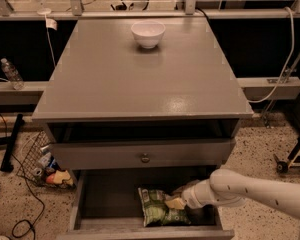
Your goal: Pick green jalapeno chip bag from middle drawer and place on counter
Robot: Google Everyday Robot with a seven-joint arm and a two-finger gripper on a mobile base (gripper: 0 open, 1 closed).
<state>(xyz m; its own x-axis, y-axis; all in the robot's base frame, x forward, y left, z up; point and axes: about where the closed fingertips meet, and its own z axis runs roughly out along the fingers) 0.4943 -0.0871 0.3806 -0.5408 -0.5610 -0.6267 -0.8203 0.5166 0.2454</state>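
The green jalapeno chip bag (157,207) lies on the floor of the open middle drawer (102,204), right of its middle. My gripper (175,200) comes in from the right on a white arm and sits at the bag's right edge, touching it. The counter (140,79) is the broad grey top of the cabinet above the drawer.
A white bowl (148,33) stands at the back middle of the counter. A shallower drawer front with a round knob (145,158) sits just above the open drawer. A wire basket of clutter (46,164) and cables lie on the floor at left; a plastic bottle (12,74) stands on a ledge.
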